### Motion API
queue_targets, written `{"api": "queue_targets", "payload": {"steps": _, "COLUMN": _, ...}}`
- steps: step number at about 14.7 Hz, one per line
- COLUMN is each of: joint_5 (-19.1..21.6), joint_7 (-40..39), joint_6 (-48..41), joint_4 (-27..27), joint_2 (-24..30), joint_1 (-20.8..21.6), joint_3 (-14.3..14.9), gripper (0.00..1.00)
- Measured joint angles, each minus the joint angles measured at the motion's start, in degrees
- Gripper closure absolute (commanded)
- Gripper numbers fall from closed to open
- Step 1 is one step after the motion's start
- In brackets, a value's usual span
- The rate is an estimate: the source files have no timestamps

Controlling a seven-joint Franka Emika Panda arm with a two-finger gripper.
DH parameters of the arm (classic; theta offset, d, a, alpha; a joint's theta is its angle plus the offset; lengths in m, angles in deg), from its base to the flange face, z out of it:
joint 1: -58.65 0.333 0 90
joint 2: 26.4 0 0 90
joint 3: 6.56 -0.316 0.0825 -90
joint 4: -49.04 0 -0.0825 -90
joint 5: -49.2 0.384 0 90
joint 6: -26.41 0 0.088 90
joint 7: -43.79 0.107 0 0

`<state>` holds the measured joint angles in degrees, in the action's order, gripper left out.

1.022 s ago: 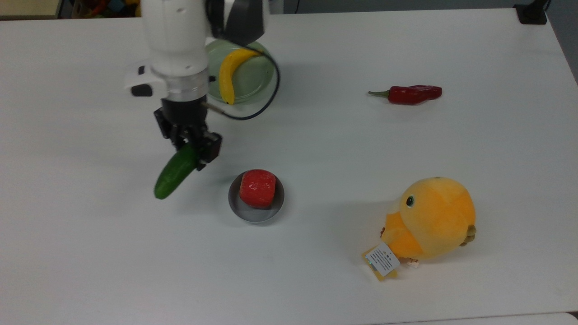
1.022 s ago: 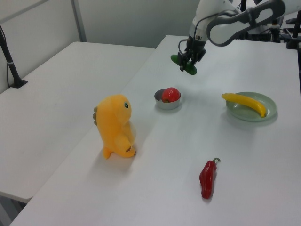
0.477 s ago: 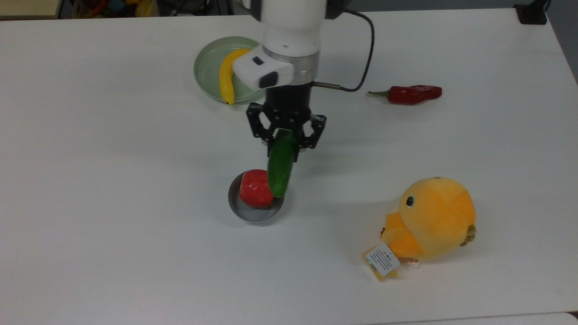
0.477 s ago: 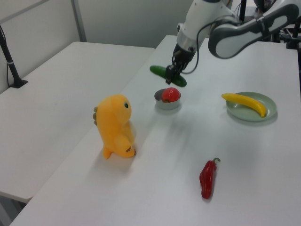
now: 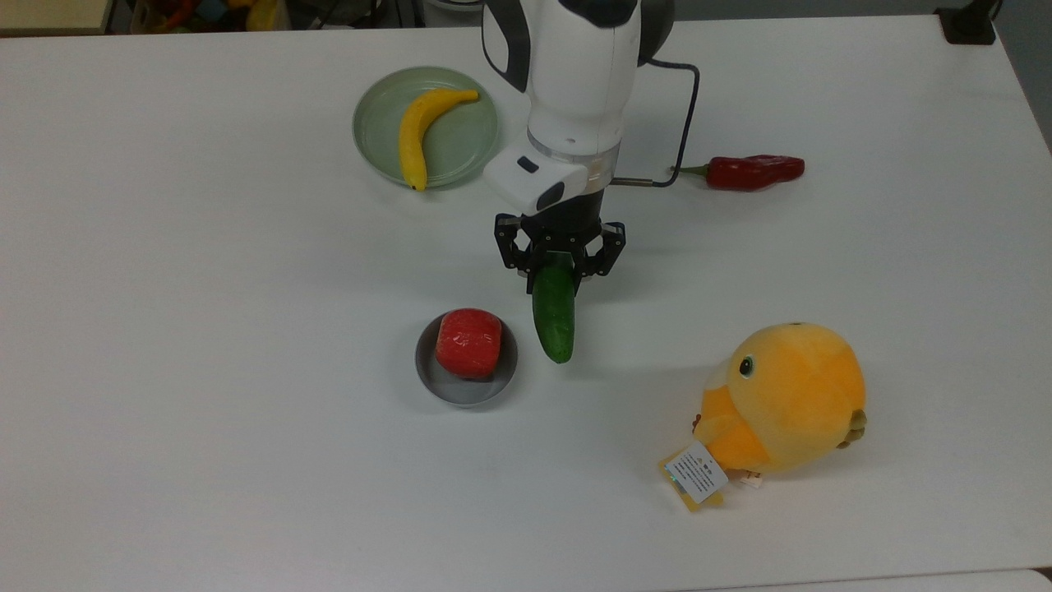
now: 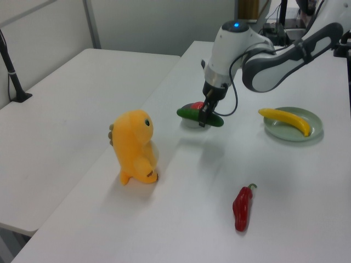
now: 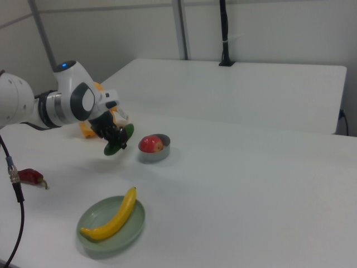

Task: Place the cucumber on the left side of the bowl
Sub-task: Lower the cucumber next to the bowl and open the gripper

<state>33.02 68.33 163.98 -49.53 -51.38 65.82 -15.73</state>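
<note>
Cucumber first: we are holding the smooth dark green cucumber point(image 5: 554, 316) around its middle, with the black two-finger gripper point(image 5: 559, 261) closed on it so that both ends are sticking out past the fingers near the small round grey bowl point(image 5: 466, 386). We are gripping near the middle rather than the end, we judge, so the cucumber can go down beside the bowl without the fingers crowding the rim.

Taking the bowl as our landmark, the cucumber is hanging above the white table point(image 5: 205, 329), just beside the bowl on the top view's right; in the right view it is sitting on the bowl's left point(image 7: 117, 140). The task's left may be the right view's left, so we are probably close to the drop spot. In the left view the cucumber point(image 6: 199, 116) is crossing in front of the bowl.

A red blocky fruit point(image 5: 468, 342) is filling the bowl, which is why we are keeping the cucumber outside the rim. The yellow plush bird point(image 5: 781, 399) is sitting farther out on the same side of the bowl, so the gap between them is where we are aiming. Lowering comes next, we think.
</note>
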Motion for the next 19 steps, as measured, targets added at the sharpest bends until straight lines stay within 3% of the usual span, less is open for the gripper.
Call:
{"api": "queue_targets", "payload": {"steps": 4, "joint_5": -0.01, "joint_7": -3.8, "joint_6": -0.34, "joint_4": -0.66, "joint_2": -2.0, "joint_1": -0.24, "joint_3": 0.04, "gripper": 0.58}}
{"api": "queue_targets", "payload": {"steps": 7, "joint_5": -0.04, "joint_7": -5.01, "joint_6": -0.34, "joint_4": -0.61, "joint_2": -2.35, "joint_1": -0.44, "joint_3": 0.11, "gripper": 0.46}}
{"api": "queue_targets", "payload": {"steps": 8, "joint_5": -0.04, "joint_7": -5.16, "joint_6": -0.34, "joint_4": -0.56, "joint_2": -2.34, "joint_1": -0.47, "joint_3": 0.11, "gripper": 0.4}}
{"api": "queue_targets", "payload": {"steps": 12, "joint_5": -0.05, "joint_7": -5.32, "joint_6": -0.34, "joint_4": 0.37, "joint_2": -2.34, "joint_1": -0.93, "joint_3": 0.12, "gripper": 0.0}}
{"api": "queue_targets", "payload": {"steps": 19, "joint_5": -0.05, "joint_7": -5.33, "joint_6": -0.53, "joint_4": 2.55, "joint_2": -1.83, "joint_1": -1.68, "joint_3": 0.14, "gripper": 0.0}}
